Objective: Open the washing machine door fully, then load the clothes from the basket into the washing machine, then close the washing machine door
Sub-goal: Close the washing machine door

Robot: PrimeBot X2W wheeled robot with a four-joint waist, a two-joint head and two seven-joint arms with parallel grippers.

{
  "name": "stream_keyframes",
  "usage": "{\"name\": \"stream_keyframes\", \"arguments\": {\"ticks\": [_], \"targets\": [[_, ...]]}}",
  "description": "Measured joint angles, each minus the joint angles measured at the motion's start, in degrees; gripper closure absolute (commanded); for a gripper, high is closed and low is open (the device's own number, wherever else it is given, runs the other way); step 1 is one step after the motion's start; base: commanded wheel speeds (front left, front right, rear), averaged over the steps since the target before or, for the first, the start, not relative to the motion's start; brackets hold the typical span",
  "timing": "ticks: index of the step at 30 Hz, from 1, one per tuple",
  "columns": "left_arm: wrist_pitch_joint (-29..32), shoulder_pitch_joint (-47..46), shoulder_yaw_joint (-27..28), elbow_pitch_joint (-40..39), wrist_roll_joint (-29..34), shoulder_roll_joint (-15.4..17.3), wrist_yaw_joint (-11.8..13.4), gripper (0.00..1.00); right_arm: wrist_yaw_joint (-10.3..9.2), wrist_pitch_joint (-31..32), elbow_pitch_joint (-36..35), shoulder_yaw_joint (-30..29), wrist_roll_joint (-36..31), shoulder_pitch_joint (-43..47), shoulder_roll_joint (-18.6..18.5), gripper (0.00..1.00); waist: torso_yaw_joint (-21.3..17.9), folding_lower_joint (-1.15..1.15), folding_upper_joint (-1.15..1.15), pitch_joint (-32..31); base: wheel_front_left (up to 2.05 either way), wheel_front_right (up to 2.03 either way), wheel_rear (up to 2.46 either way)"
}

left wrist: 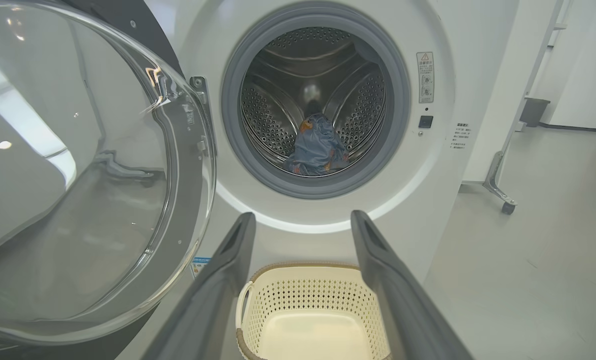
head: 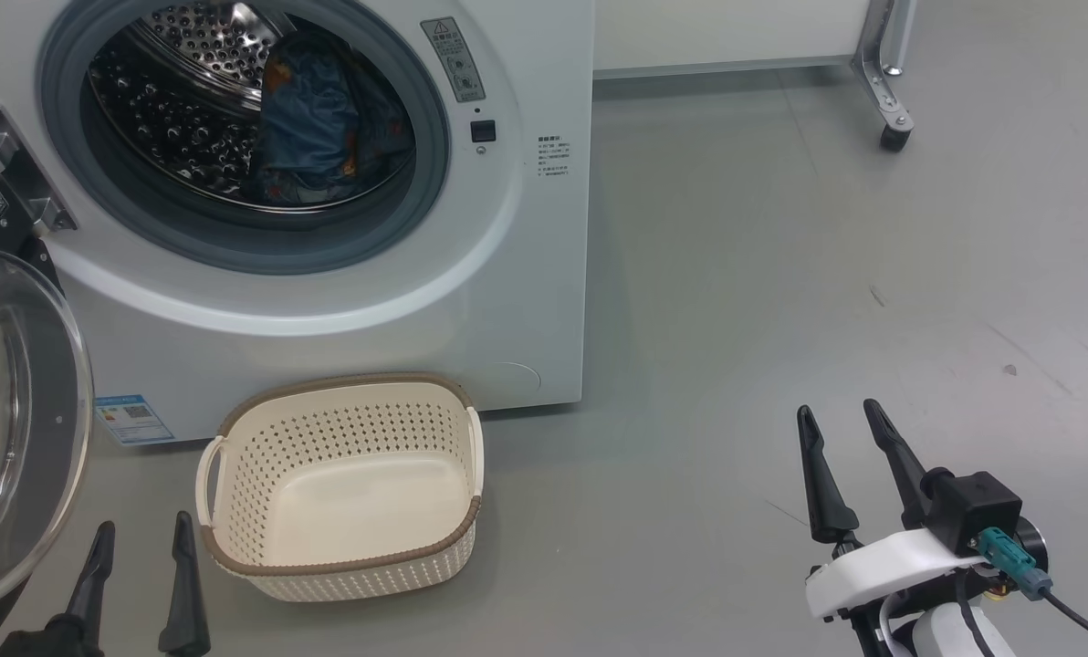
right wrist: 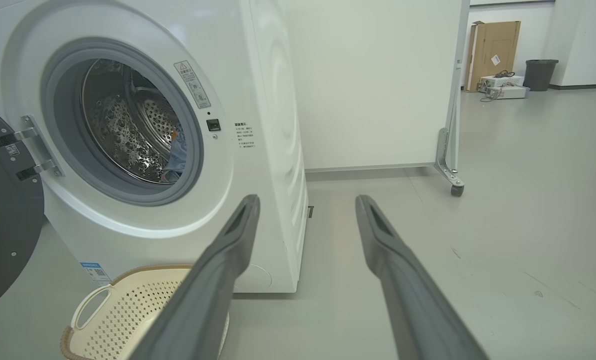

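Observation:
The white washing machine point(head: 517, 228) stands with its round door point(head: 15, 420) swung wide to the left, the clear glass bowl facing me. Light blue clothes point(head: 311, 123) with orange prints lie inside the steel drum, also seen as the clothes point(left wrist: 318, 150) in the left wrist view. The cream basket point(head: 343, 484) sits on the floor before the machine with nothing in it. My left gripper point(head: 142, 529) is open at the lower left, beside the basket and below the door. My right gripper point(head: 841, 415) is open over bare floor to the right.
A white partition panel on a metal leg with a caster point(head: 895, 137) stands behind and right of the machine. Grey floor point(head: 781, 274) stretches to the right. A cardboard box point(right wrist: 493, 50) and a dark bin point(right wrist: 540, 72) stand far off.

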Motion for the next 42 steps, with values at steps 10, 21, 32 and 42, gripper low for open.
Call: {"name": "stream_keyframes", "arguments": {"ticks": [10,21,32,42], "targets": [[0.0,0.0,-1.3,0.4,0.8,0.0,0.0,0.00,-0.01,0.0,-0.3,-1.5,-0.6,0.8,0.0,0.00,1.4,0.00,0.00,-0.2,0.00,0.00,0.00],[0.0,0.0,-1.4,1.0,1.5,0.0,0.1,0.00,-0.01,0.0,-0.6,-2.0,-1.2,1.0,0.1,0.00,5.9,0.00,0.00,-0.7,0.00,0.00,0.00],[0.0,0.0,-0.7,1.9,2.2,0.0,1.2,0.00,-0.01,0.0,-0.8,-1.9,-1.4,2.2,0.1,0.00,12.0,0.00,0.00,-1.0,0.00,0.00,0.00],[0.0,0.0,-0.5,2.3,2.2,0.0,2.0,0.00,-0.01,0.0,-1.1,-1.8,-2.2,2.2,0.2,0.00,17.6,0.00,0.00,-0.8,0.00,0.00,0.00]]}}
